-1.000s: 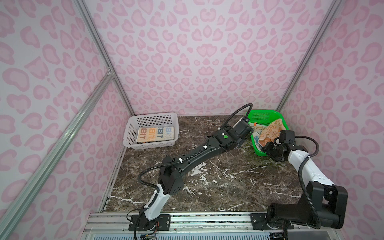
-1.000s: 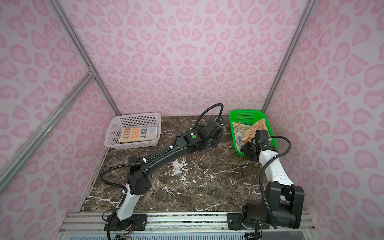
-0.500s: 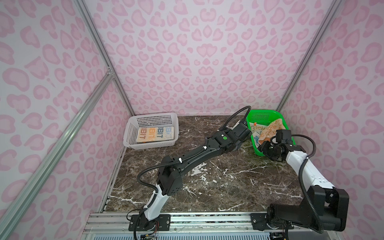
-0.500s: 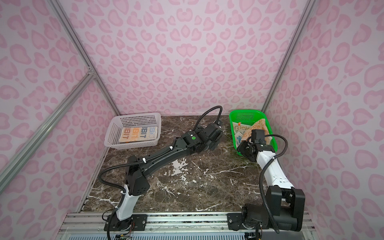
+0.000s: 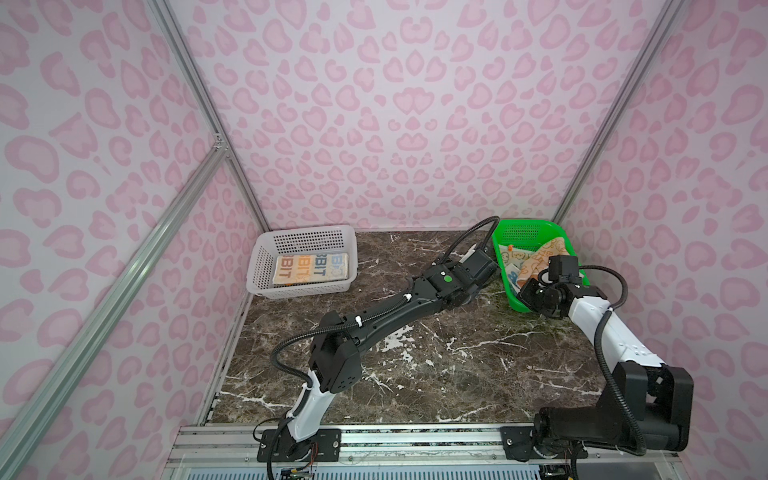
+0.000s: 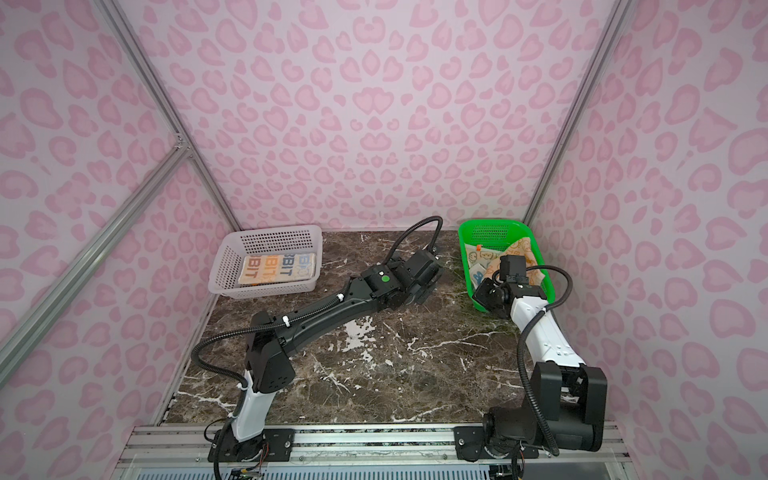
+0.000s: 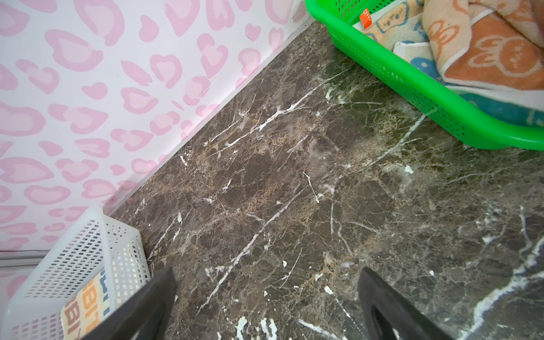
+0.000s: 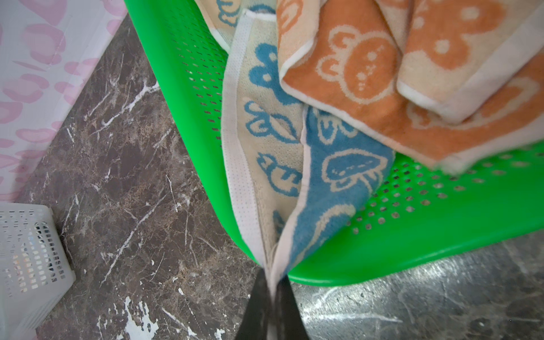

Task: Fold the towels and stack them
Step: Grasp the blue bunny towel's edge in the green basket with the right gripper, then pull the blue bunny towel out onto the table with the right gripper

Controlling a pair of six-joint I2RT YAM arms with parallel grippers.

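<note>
- Desk (image 5: 415, 365): brown marble, lower centre of both top views; no towel laid out on it.
- Left claw (image 7: 266, 275): fingers wide apart, empty, above bare desk at centre, between the two baskets.
- Right claw (image 8: 272, 276): just snapped together, now clamped on the white hem of the teal towel (image 8: 332, 176) at the near rim of the green basket (image 8: 441, 235), centre right. Judgement: the grasp is made and pulling the towel out is next.
- Orange towel (image 8: 368, 97): crumpled, overlapping the teal towel; may drag along.
- Cream towel (image 5: 309, 270): folded, in the white basket (image 5: 309, 239), centre left.
</note>
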